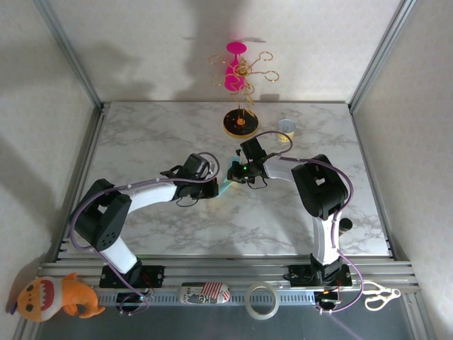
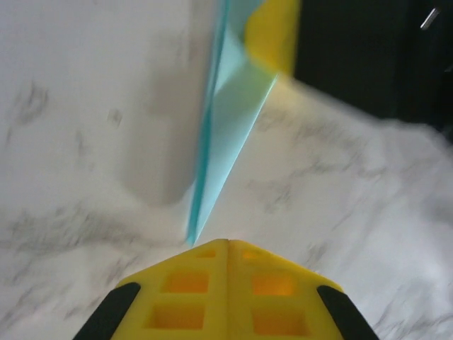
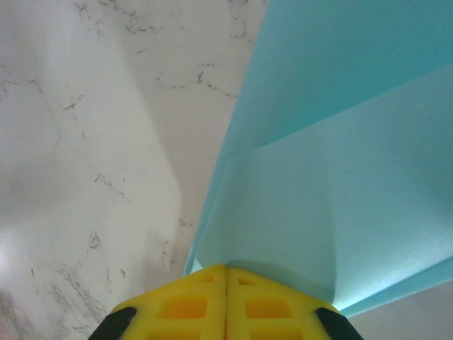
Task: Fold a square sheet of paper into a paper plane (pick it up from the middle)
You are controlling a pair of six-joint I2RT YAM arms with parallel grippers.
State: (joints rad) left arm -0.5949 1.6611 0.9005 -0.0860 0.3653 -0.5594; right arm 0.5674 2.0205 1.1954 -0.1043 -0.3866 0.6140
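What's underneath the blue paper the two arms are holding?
The marble table, shadowed, shows on either side of the folded teal paper. The patch directly beneath the fold is covered by the paper itself.

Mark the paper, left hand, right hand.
paper [image 3: 340, 177], right wrist view, folded face
left hand [image 2: 228, 244], left wrist view, seam between shut fingertips
right hand [image 3: 226, 268], right wrist view, seam between shut fingertips

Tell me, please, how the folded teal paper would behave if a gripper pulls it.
The folded teal paper looks thin, so probably very light and floppy away from its creases. Its layers spread apart at the right gripper, so it may spring open. Its narrow tip could crumple easily.
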